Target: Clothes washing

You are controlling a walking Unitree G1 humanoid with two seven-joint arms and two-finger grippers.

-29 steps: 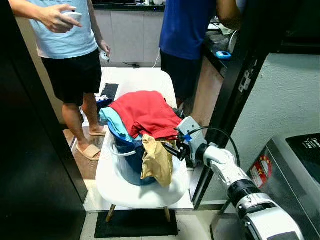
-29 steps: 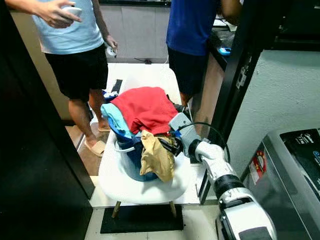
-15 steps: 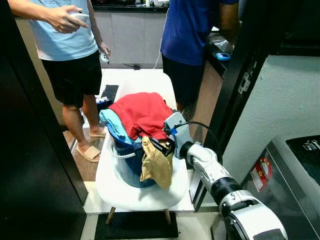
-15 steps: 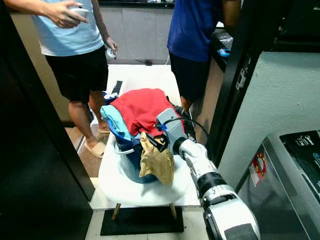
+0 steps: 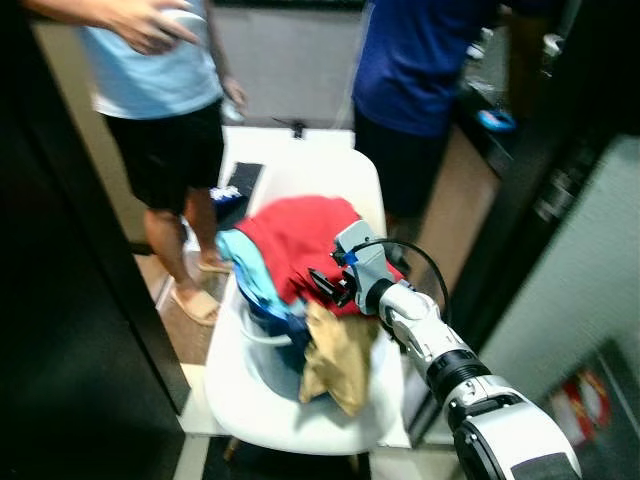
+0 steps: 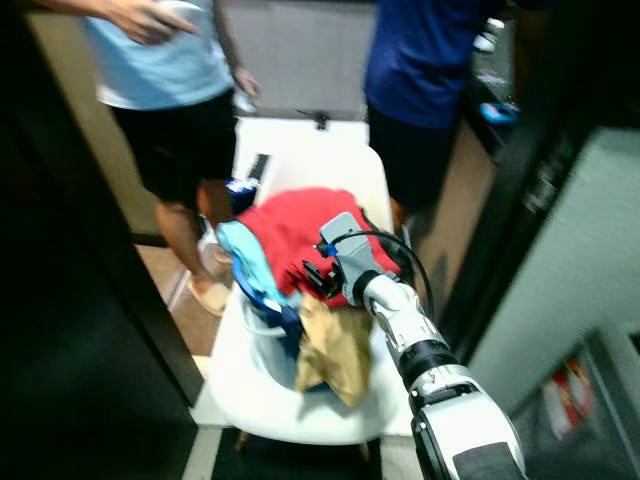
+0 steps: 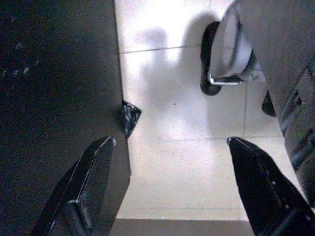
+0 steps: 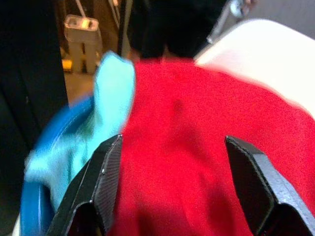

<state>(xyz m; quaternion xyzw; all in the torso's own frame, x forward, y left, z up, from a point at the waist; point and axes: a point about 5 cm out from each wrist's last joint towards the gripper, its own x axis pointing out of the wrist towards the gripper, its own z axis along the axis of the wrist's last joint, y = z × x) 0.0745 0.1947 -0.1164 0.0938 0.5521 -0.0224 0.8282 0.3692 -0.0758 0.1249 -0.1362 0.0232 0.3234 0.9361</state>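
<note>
Two arms: the right one is stretched toward the laundry; the left one hangs low beside a dark panel.
Right gripper [image 8: 170, 189]: fingers spread wide just above the red garment [image 5: 300, 235], apparently lining up to pinch the top piece (no contact that I can make out).
Left gripper [image 7: 172, 187]: fingers wide apart over pale floor tile, idle and holding nothing.
Clothes: heaped in a blue bucket [image 5: 262, 330]; the red garment is on top, a light blue one [image 5: 245, 270] hangs over the rim, and a tan one [image 5: 340, 355] hangs down the front.
Bucket: it stands on a white chair [image 5: 300, 425], probably so the pile sits within the arm's reach.
People: two stand behind the chair, well clear of the gripper.
Picture: blurred.
</note>
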